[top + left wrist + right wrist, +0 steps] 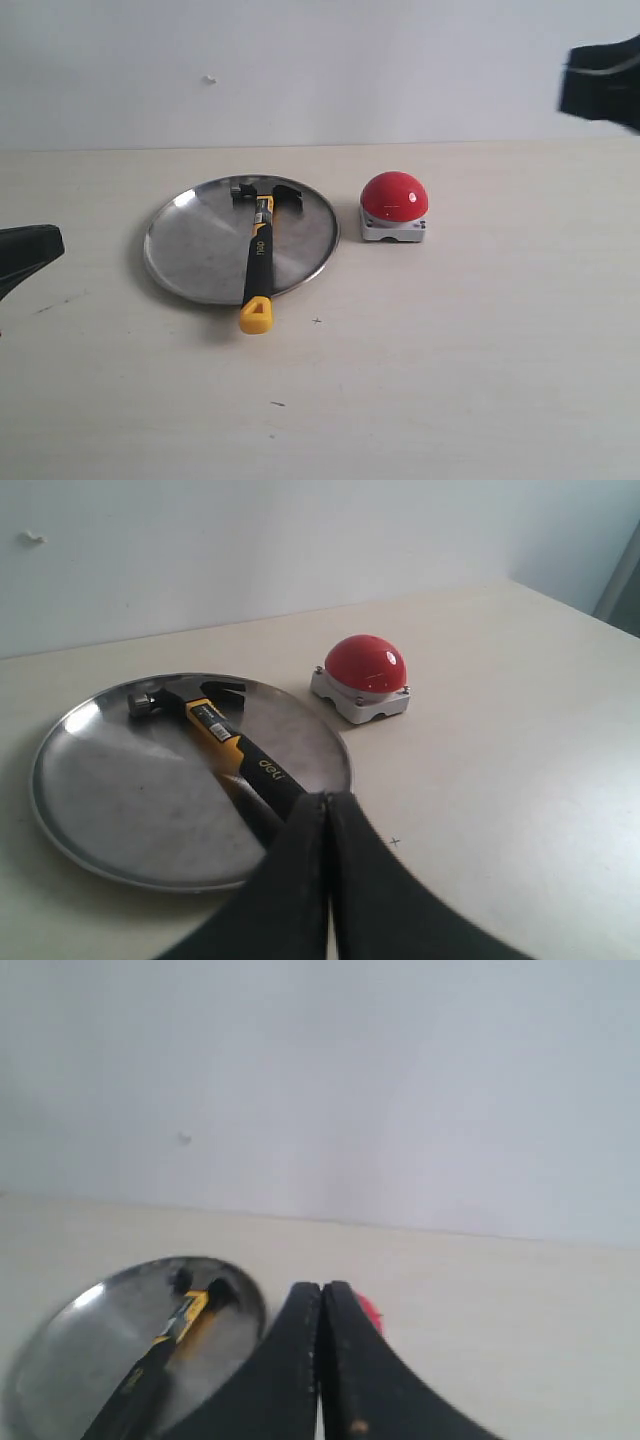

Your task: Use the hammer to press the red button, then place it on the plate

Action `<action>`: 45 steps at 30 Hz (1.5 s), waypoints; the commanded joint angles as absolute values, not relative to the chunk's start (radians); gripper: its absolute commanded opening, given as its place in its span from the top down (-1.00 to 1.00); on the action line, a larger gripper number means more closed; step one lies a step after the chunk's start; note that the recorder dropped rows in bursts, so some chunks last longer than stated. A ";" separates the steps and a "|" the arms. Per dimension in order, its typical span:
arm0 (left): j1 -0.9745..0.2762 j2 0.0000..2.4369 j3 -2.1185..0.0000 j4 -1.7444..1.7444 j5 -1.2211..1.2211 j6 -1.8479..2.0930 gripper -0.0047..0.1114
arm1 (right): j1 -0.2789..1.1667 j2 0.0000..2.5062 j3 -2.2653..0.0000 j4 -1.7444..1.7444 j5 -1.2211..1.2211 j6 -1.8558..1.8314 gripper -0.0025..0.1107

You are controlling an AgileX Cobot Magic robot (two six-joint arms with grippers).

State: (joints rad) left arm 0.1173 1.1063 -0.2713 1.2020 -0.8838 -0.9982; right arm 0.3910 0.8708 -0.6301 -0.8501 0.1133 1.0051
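Both end effectors (327, 800) (321, 1290) sit closed; one hammer (259, 255) on one plate (195, 245), one red button (394, 196).

wall (320, 60): plain white | table (480, 380): pale beige, few dark specks | light: soft

Pale beige worktop (450, 380), faint wood grain, matte, runs back to the wall (350, 70). Wall's plain off-white w/ one tiny raised speck (208, 79) up on its left part. On the worktop: small dark cross mark (317, 321) approx. mid-surface, a short dark fleck (277, 404) nearer the front, & faint grey scuffs (62, 300) towards the left side.
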 commanded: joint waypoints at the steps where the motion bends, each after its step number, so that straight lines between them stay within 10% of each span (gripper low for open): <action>1: 0.121 1.101 -0.265 1.200 -0.886 -0.997 0.92 | 0.206 0.673 -0.526 -0.808 0.107 0.996 0.96; 14: 0.121 1.101 -0.265 1.200 -0.886 -0.997 0.92 | 0.067 0.006 -0.423 -0.813 0.333 0.988 0.96; 20: 0.121 1.101 -0.265 1.200 -0.886 -0.997 0.92 | 0.067 0.000 -0.423 -0.746 0.411 0.930 0.96; 28: 0.121 1.101 -0.265 1.200 -0.886 -0.997 0.92 | 0.067 0.000 -0.319 -0.073 0.297 -0.021 0.96; 45: 0.121 1.101 -0.265 1.200 -0.886 -0.997 0.92 | 0.067 0.000 -0.007 -0.028 0.236 0.039 0.96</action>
State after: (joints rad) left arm 0.1173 1.1063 -0.2713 1.2020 -0.8838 -0.9982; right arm 0.0730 0.0049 -0.0313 -0.0327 0.2459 0.0297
